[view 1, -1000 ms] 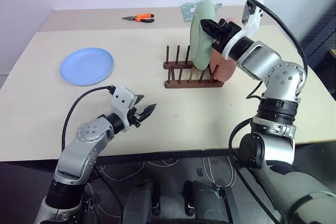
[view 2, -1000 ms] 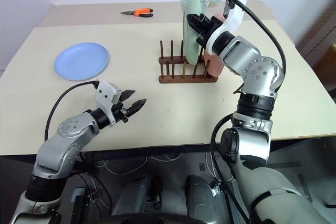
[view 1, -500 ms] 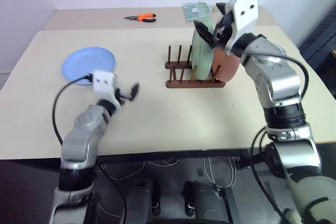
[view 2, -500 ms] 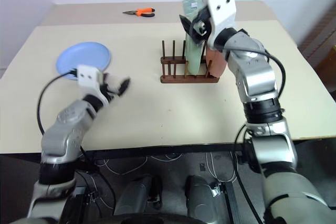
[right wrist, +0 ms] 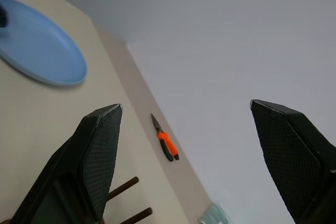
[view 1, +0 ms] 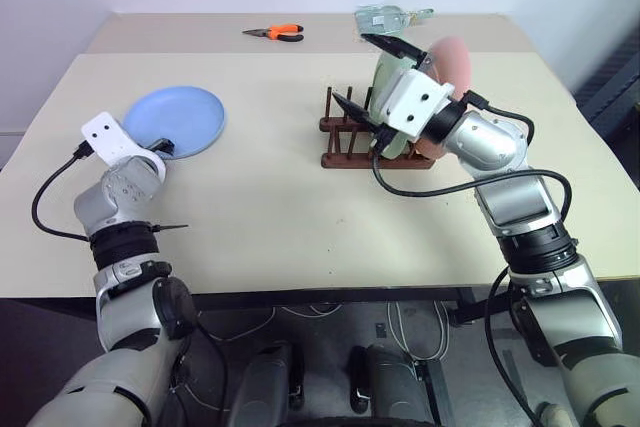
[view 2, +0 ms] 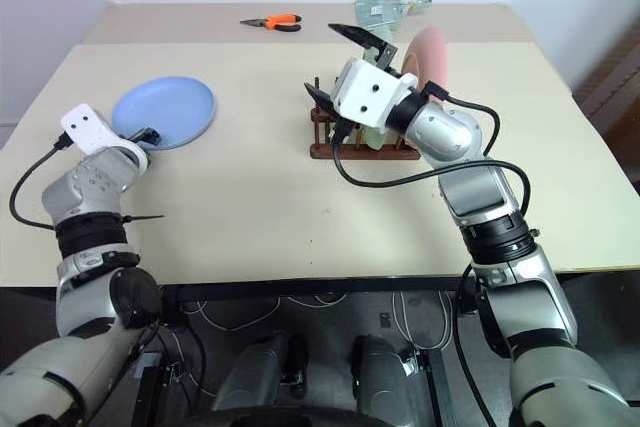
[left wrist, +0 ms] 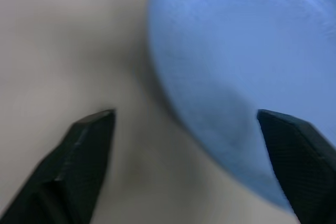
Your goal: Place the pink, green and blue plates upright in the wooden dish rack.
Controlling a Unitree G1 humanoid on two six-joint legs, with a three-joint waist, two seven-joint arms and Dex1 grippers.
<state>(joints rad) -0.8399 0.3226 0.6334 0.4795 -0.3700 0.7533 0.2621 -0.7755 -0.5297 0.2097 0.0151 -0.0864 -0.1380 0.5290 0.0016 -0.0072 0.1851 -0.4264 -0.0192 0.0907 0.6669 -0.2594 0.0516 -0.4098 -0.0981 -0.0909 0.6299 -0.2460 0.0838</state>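
Note:
The blue plate (view 1: 176, 118) lies flat on the table (view 1: 280, 217) at the left. My left gripper (view 1: 160, 146) is open at its near edge; in the left wrist view the fingers (left wrist: 89, 150) straddle the plate's rim (left wrist: 231, 77). The wooden dish rack (view 1: 350, 150) stands mid-table with the green plate (view 1: 384, 82) and the pink plate (view 1: 452, 59) upright in it. My right gripper (view 1: 368, 77) hovers in front of them, open wide and empty, and partly hides the green plate.
Orange-handled pliers (view 1: 273, 33) and a clear packet (view 1: 386, 17) lie on the far part of the table. The rack's left pegs (view 1: 331, 112) stand bare.
My right gripper has let go of the green plate, rolled over and drawn back a little. My left arm swung left and forward to the blue plate's edge.

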